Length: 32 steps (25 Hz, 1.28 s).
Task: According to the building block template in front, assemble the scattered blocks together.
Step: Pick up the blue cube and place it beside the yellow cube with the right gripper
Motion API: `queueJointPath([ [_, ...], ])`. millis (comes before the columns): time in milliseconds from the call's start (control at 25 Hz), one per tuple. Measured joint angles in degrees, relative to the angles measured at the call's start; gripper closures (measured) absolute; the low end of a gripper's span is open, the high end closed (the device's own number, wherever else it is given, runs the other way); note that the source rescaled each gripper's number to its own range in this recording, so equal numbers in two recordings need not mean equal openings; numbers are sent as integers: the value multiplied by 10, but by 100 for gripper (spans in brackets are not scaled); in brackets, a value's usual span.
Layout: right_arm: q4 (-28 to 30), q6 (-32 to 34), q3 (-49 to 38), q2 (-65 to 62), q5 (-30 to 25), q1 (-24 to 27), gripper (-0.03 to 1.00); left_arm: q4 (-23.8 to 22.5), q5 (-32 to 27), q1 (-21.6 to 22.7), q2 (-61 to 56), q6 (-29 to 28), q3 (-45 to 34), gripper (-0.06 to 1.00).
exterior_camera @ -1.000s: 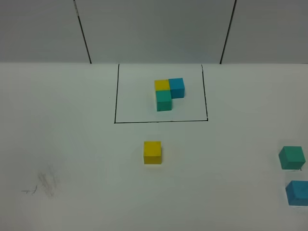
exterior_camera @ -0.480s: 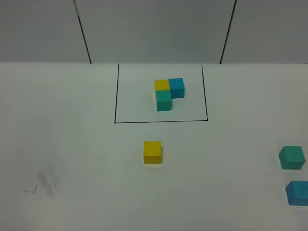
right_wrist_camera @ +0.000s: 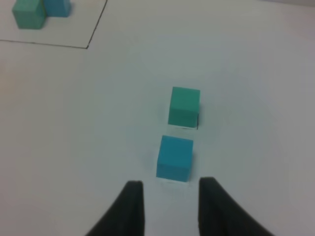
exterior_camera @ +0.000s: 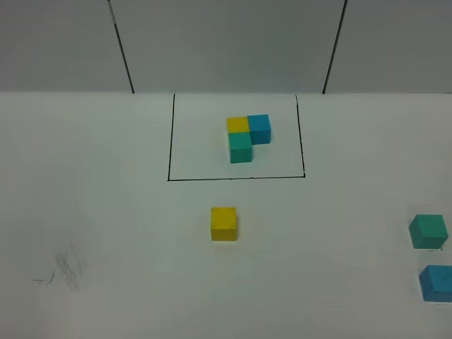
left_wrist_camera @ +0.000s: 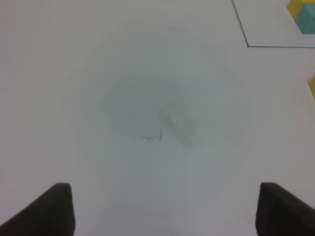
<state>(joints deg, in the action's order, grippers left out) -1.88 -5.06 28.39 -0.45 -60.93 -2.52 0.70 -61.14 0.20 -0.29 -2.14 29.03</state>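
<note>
The building block template (exterior_camera: 247, 138) is a yellow, blue and teal L inside a thin black rectangle at the back centre. Of the scattered blocks, the yellow cube (exterior_camera: 224, 224) sits alone in front of the frame. The teal cube (exterior_camera: 428, 231) and the blue cube (exterior_camera: 436, 282) lie at the right edge. Neither arm shows in the high view. My right gripper (right_wrist_camera: 171, 189) hovers just short of the blue cube (right_wrist_camera: 174, 157), fingers drawn close, holding nothing; the teal cube (right_wrist_camera: 184, 105) lies beyond. My left gripper (left_wrist_camera: 165, 189) stands wide open over bare table.
A grey scuff with pen marks (exterior_camera: 67, 268) lies on the white table at the front left, directly under the left gripper as a scuff (left_wrist_camera: 167, 125). A corner of the black frame (left_wrist_camera: 247, 45) shows in the left wrist view. The grey panelled wall (exterior_camera: 226, 42) rises behind the table.
</note>
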Motion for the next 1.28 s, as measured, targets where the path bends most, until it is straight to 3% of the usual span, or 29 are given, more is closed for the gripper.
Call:
queueJointPath([
  [1280, 8, 22, 0, 0, 0, 0, 97, 0, 0, 4, 0, 0, -1, 19],
])
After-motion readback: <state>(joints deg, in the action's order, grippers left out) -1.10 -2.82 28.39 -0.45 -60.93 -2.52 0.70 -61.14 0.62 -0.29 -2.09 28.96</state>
